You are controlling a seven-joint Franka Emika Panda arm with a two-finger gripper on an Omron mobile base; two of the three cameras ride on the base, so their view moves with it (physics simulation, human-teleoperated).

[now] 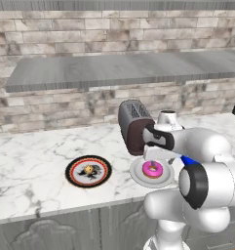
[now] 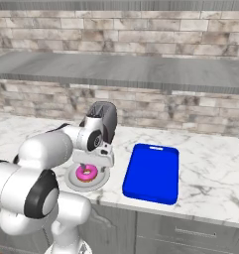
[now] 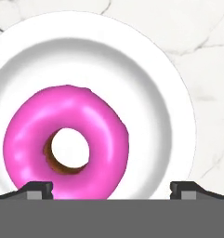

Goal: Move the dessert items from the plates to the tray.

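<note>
Left base view: marble counter [image 1: 36,151] carrying a black-rimmed plate [image 1: 88,171] with a small yellow-brown pastry [image 1: 89,169] at its centre, and to its right a pale plate [image 1: 151,172] holding the pink doughnut [image 1: 152,169]. Just behind the pale plate stands a brown toaster [image 1: 134,126]. The gripper [image 1: 151,161] hangs directly above the doughnut; a sliver of the blue tray [image 1: 189,160] shows behind the arm.

Right base view: pale plate [image 2: 87,177] with doughnut [image 2: 86,172] near the counter's front edge, toaster [image 2: 104,119] behind it, and the blue tray [image 2: 152,172] lying bare just to the plate's right, not touching it. The gripper [image 2: 88,165] points down over the doughnut.

Hand view: doughnut [image 3: 67,142] lying flat on the pale plate [image 3: 155,83], left of the plate's centre. The fingertips [image 3: 39,188] stand wide apart at the bottom edge, one by the doughnut's near edge and the other over bare plate, gripping nothing.
</note>
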